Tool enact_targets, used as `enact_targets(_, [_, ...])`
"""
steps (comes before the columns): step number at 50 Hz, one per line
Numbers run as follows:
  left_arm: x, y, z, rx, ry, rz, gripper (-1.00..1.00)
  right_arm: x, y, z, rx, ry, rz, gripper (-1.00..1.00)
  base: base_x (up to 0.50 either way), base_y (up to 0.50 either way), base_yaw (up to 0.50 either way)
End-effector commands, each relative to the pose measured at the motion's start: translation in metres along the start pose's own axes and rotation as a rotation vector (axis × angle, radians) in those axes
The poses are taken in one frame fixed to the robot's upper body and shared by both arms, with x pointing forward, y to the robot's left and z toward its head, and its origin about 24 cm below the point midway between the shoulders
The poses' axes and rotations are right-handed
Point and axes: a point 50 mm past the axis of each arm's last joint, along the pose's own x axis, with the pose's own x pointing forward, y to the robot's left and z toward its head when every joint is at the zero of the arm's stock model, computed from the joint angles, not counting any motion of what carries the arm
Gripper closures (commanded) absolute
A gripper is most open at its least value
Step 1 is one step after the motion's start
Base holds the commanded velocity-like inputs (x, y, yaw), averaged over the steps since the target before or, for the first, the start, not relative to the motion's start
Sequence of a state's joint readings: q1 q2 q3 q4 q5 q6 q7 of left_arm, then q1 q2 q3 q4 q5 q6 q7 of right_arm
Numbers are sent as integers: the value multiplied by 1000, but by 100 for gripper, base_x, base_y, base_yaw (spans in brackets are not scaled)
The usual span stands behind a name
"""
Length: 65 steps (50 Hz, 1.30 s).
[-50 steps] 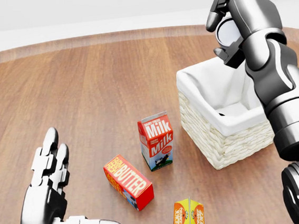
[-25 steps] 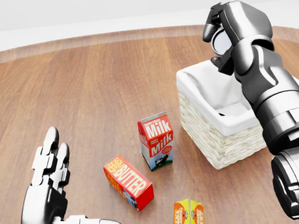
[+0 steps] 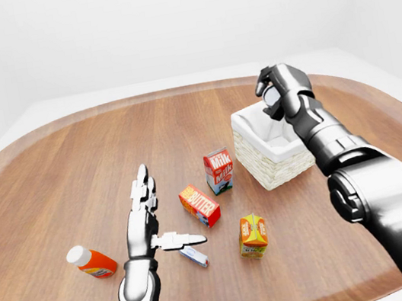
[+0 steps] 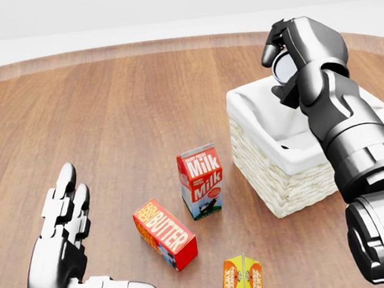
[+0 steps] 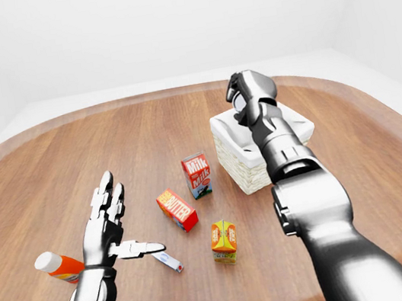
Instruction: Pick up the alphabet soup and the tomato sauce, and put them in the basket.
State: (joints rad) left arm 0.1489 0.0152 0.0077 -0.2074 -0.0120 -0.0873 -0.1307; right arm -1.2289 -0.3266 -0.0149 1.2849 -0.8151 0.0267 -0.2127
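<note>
My right hand [image 4: 290, 51] hangs over the top edge of the white-lined wicker basket [image 4: 288, 190], at the right of the head view. Its fingers are shut on a can [image 4: 284, 68]. Only the can's pale round end shows, so I cannot tell from the label whether it is soup or sauce. My left hand [image 4: 103, 241] is open at the lower left, fingers spread and thumb pointing right, holding nothing. No other can shows on the table.
A milk carton [image 4: 201, 182] stands left of the basket. Below it are a butter box [image 4: 164, 234] and an orange juice carton [image 4: 242, 279]. An orange bottle with a white cap [image 3: 92, 263] lies left of my left hand, a small tube [image 3: 194, 257] by its thumb.
My right hand has shifted a little left and down with the can, the forearm swinging in over the basket. The left hand and the table's things have not moved.
</note>
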Motion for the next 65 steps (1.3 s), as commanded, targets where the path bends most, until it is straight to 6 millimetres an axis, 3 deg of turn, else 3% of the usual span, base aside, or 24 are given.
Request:
enact_targets(1, [2,3,3,18,-11,35,-100,-1,5,6,61,-20,-15,100,0,0,0])
enact_targets(6, [2,3,2,14,-8,32,-100,-4,14,5,96,-14,-4,100,0,0,0])
enact_targets(23, [2,3,1,15,-4,29,-100,-5,13,-11,131,30,-18,100,0,0,0])
enact_targets(49, [1,2,2,16,-7,29,-100,-18,39,-32,155,69,16,100,0,0,0])
enact_targets(65, [2,3,-1,15,2,31,-100,-21,44,-40,153,86,23,100,0,0,0])
